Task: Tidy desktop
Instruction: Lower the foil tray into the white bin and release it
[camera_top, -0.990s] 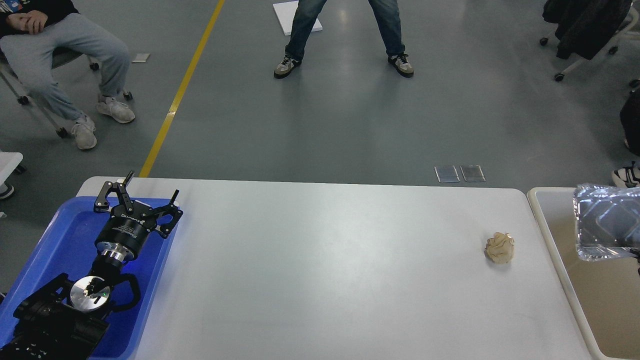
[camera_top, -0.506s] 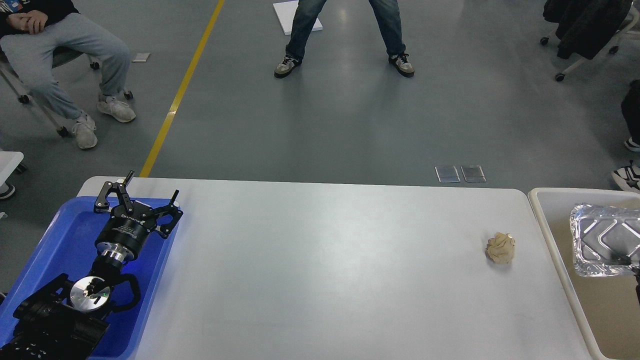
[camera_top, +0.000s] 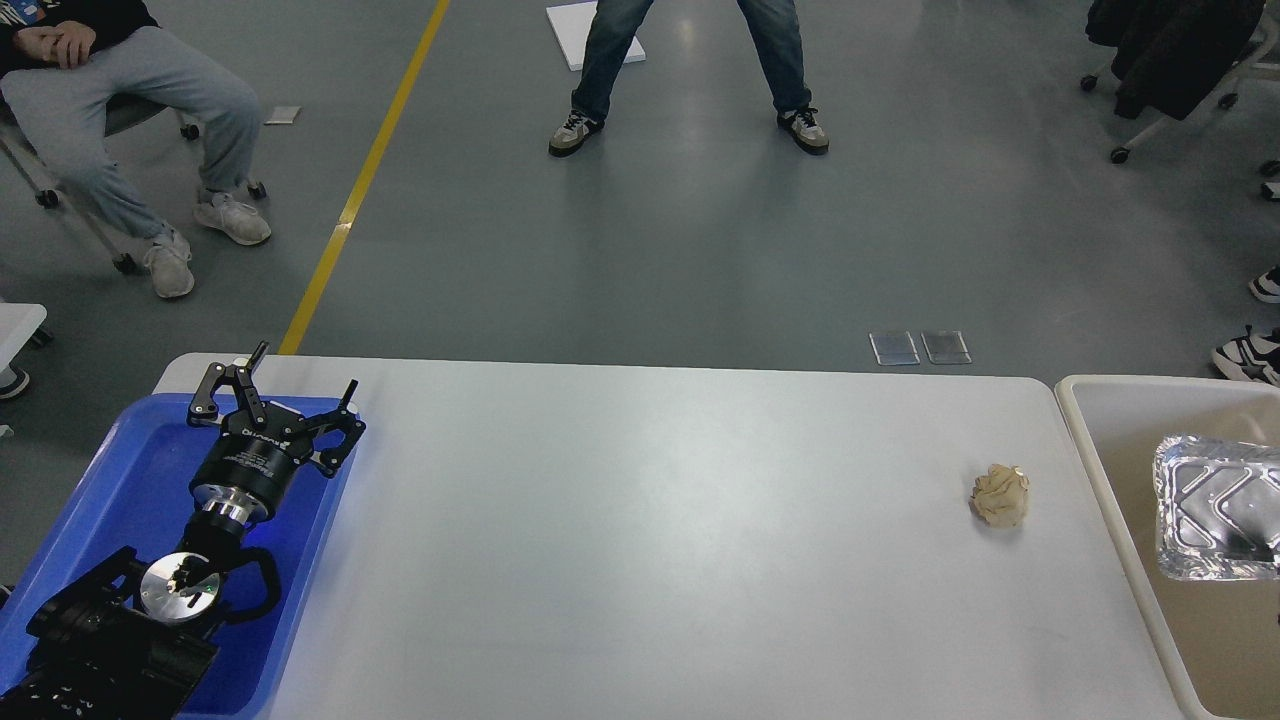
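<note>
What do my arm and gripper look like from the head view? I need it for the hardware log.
Only the left arm shows clearly: matte black links, a shiny silver disc at one joint, and a silver ring under a black cylindrical wrist with small white lettering. The left gripper has two black linkage fingers. The right arm is almost entirely out of view, with just a dark bit of its gripper at the right edge.

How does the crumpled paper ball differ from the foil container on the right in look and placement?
The paper ball is tan, matte and wadded into a lump; the foil container is silver, shiny and a ribbed rectangular pan, cut off by the picture's edge. The ball sits on the desktop; the container is in or over the cream bin. The ball looks far smaller. Neither is touched by the left gripper.
</note>
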